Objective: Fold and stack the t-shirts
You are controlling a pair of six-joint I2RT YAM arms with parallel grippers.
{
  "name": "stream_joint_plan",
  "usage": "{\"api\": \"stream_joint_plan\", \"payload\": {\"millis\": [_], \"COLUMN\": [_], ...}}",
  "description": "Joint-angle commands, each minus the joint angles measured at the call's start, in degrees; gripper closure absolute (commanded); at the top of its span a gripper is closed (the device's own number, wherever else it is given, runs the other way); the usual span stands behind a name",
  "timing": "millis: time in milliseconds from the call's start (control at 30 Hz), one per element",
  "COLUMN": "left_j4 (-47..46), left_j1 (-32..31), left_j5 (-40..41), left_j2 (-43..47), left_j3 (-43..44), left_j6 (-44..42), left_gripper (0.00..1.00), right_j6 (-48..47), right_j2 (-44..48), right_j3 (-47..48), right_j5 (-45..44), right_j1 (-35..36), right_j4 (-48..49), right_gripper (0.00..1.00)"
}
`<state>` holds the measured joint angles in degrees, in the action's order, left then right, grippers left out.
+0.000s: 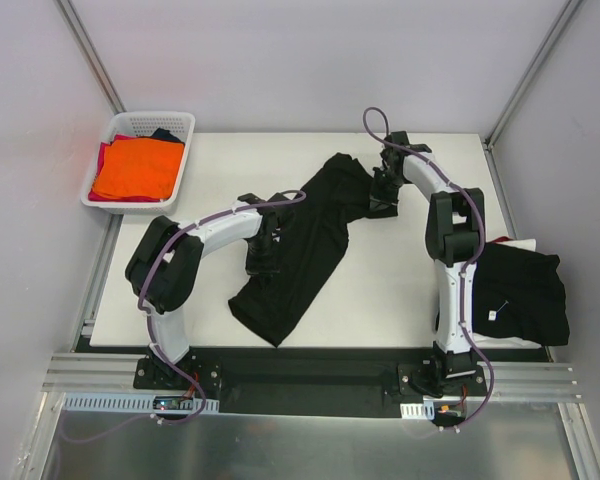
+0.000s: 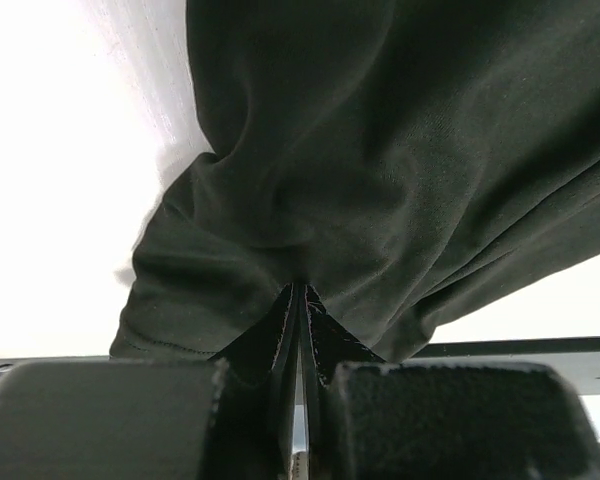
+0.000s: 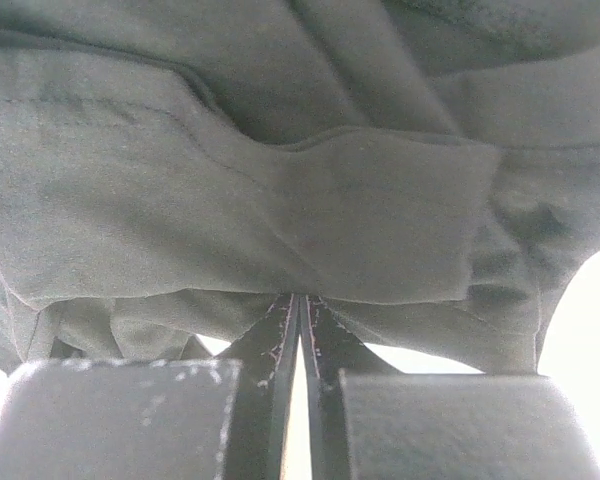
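A black t-shirt (image 1: 300,240) lies stretched diagonally across the white table (image 1: 400,290), bunched and wrinkled. My left gripper (image 1: 263,252) is shut on the shirt's left edge; in the left wrist view the cloth (image 2: 380,180) runs into the closed tips (image 2: 302,290). At the shirt's upper right end, my right gripper (image 1: 383,196) is pinched shut on a hemmed fold of the cloth (image 3: 280,200), which hangs over the tips (image 3: 302,298). Folded black t-shirts (image 1: 520,290) lie at the table's right edge.
A white lattice basket (image 1: 185,125) at the back left holds an orange shirt (image 1: 135,168) over red and dark ones. Frame posts stand at the back corners. A black rail (image 1: 310,370) runs along the near edge.
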<state>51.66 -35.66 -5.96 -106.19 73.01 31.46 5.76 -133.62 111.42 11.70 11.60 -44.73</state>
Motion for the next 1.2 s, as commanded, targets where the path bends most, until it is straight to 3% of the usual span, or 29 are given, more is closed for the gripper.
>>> {"api": "stream_joint_plan", "payload": {"millis": [0,767,1167], "left_j4": [0.81,1.08,0.2], "left_j1": [-0.29,-0.2,-0.2], "left_j5": [-0.9,-0.28,0.16], "left_j2": [-0.59,1.07,5.03], "left_j3": [0.46,-2.26,-10.6], "left_j6": [-1.67,-2.2,-1.41], "left_gripper": [0.99,0.98,0.98], "right_j6": [-0.84,-2.24,0.74], "right_j2": [1.26,-4.1,-6.64], "right_j3": [0.02,8.73,10.22], "right_j5": [-2.65,-1.78,2.52], "right_j1": [-2.89,-8.61,-9.22], "right_j4": [-1.85,-4.76,-1.94], "right_gripper": [0.99,0.99,0.99]}}
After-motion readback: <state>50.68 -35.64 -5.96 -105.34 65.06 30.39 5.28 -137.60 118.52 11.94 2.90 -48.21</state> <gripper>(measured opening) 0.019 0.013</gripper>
